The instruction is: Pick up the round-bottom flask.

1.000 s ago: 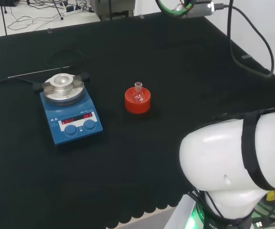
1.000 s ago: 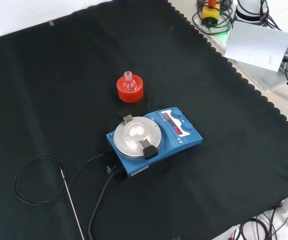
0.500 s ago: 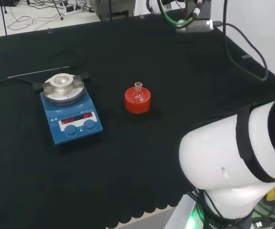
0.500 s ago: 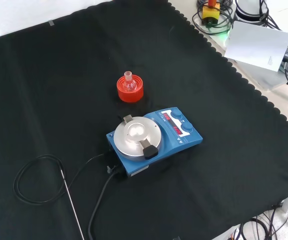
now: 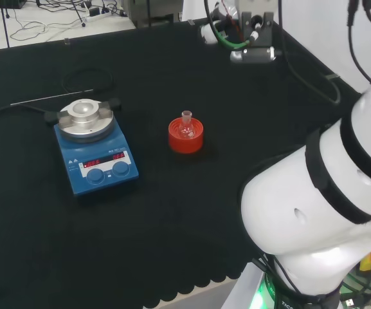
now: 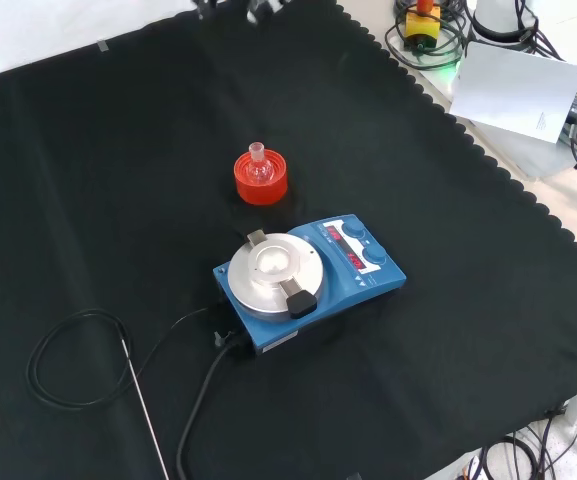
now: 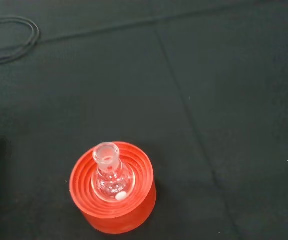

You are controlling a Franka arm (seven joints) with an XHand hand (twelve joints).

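Observation:
A small clear round-bottom flask stands upright in a red ribbed ring stand near the middle of the black cloth. The front view shows the flask in its stand, just beyond the blue stirrer. In the wrist view the flask and stand lie well below the camera, with a small white bit inside the bulb. A dark part of the hand enters at the front view's top edge, far from the flask. It is open.
A blue magnetic stirrer with a round metal plate sits left of the flask in the head view, nearer in the front view. A black cable loop and a thin metal probe lie beyond it. The arm's white link stands at the head view's right.
The arm's wrist end has come down and leftward at the head view's top, and the hand has entered the front view's top edge. Flask and stand have not moved.

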